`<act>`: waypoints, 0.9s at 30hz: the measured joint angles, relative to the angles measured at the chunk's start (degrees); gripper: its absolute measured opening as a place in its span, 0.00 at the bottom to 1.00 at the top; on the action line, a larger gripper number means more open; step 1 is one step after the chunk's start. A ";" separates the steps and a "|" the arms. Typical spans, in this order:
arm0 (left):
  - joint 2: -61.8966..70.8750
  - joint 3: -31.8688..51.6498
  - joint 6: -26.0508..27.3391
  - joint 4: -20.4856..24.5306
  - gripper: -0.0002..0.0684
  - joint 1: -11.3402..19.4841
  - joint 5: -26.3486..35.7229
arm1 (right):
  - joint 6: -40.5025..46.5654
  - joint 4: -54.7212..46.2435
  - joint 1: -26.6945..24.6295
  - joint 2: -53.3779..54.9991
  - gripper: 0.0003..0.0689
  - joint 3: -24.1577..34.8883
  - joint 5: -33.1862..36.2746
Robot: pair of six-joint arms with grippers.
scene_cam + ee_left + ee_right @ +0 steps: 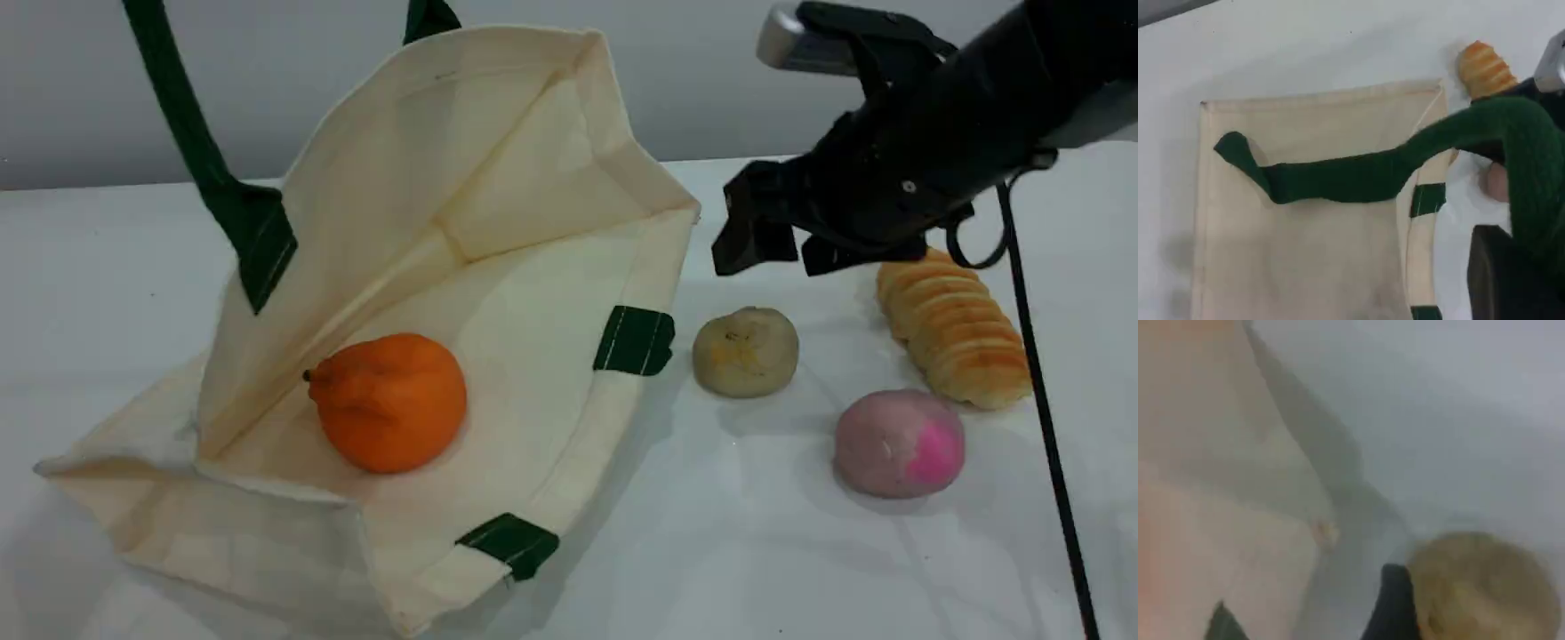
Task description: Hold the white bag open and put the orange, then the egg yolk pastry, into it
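The white bag (498,293) lies on its side with its mouth held open toward the camera. Its dark green strap (191,142) rises out of the top of the scene view. In the left wrist view that strap (1358,177) runs in a loose curve into my left gripper (1511,267), which is shut on it. The orange (388,402) rests inside the bag on its lower wall. The egg yolk pastry (745,351) sits on the table just right of the bag's rim. My right gripper (782,249) hovers open above and behind the pastry. The blurred right wrist view shows the pastry (1485,587) beside one fingertip (1395,607).
A golden ridged bread roll (951,329) lies to the right of the pastry, partly under my right arm. A pink-purple ball (900,442) sits in front of it. A thin black cable (1040,400) hangs down across the right side of the white table (800,551).
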 joint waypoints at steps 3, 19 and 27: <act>0.00 0.00 0.00 -0.12 0.10 0.00 0.12 | 0.00 0.00 0.00 1.51 0.78 -1.29 -0.05; 0.00 0.00 0.19 -1.19 0.10 -0.05 0.44 | -0.05 0.03 -0.12 9.13 0.78 -4.42 0.05; 0.00 0.00 0.20 -1.19 0.10 -0.05 0.48 | -0.05 0.11 -0.06 9.57 0.52 -4.23 0.55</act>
